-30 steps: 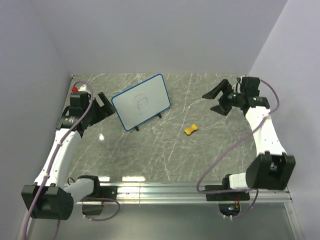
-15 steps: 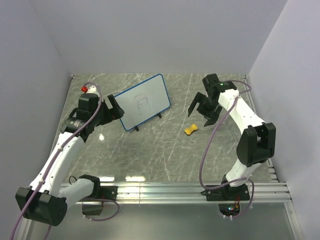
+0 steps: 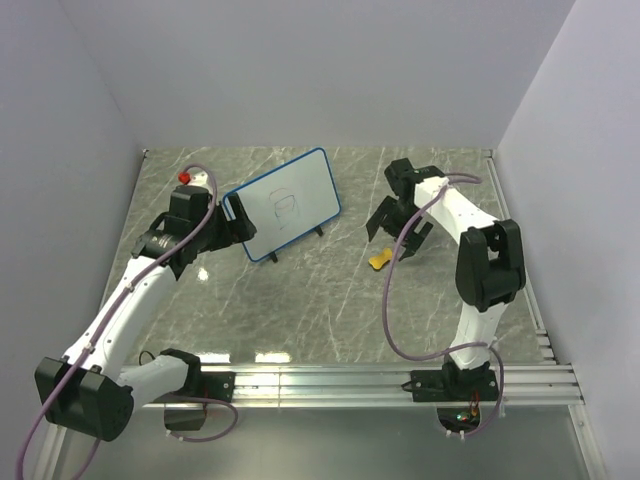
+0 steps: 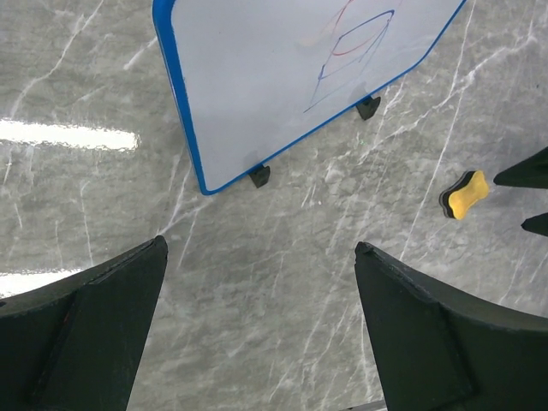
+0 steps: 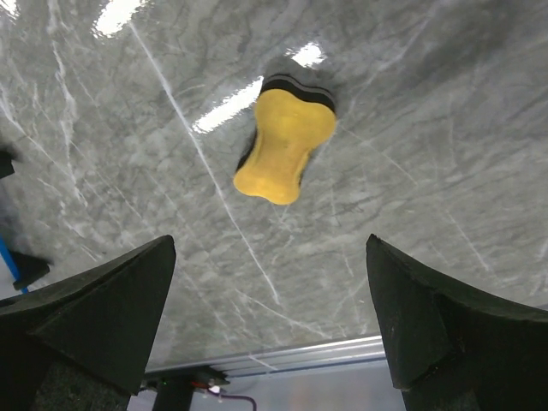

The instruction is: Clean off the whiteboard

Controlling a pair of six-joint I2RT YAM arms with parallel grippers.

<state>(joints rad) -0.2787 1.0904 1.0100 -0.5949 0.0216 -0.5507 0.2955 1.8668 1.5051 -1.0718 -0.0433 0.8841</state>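
Top external view: the whiteboard (image 3: 305, 188) stands at the table's (image 3: 300, 300) far left-centre, its scribble (image 3: 285, 206) unwiped. The right gripper (image 5: 270, 244) hangs spread above the ungrasped eraser (image 5: 285, 141), and the left gripper (image 4: 259, 248) is spread beside the board. Erasing is not yet begun.

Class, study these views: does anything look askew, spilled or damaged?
Nothing is spilled or damaged. The whiteboard stands at a slant to the edges of the table, its scribble unerased. The eraser lies apart, to its right.
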